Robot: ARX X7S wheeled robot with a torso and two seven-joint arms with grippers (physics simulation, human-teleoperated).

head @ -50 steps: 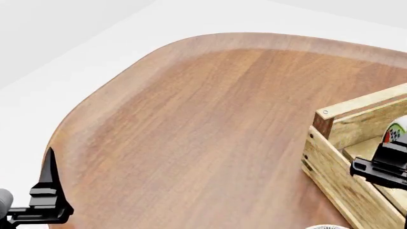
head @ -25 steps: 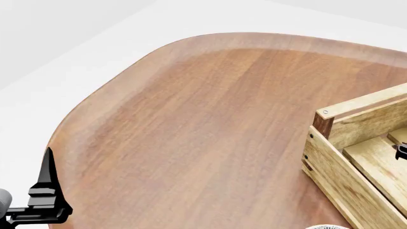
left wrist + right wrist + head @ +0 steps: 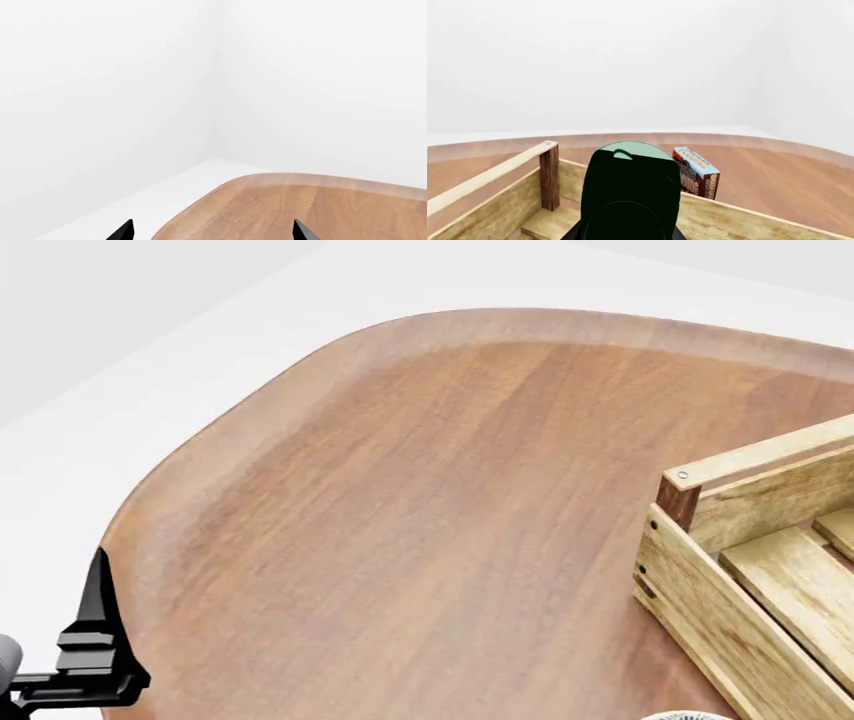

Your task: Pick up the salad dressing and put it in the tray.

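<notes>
Over the large rectangular light-wood slatted tray (image 3: 507, 200), the right wrist view is filled by the wide round green cap of one small salad dressing bottle (image 3: 630, 190). It seems held above the tray's interior, though the right gripper's opening cannot be told. Judging by this, transport is nearly done; lowering and release remain. One blue-and-brown carton (image 3: 695, 172) stands beyond the tray at one o'clock. In the air at the brown wooden counter's left edge, the left gripper (image 3: 212, 231) idles, spread wide and empty.
</notes>
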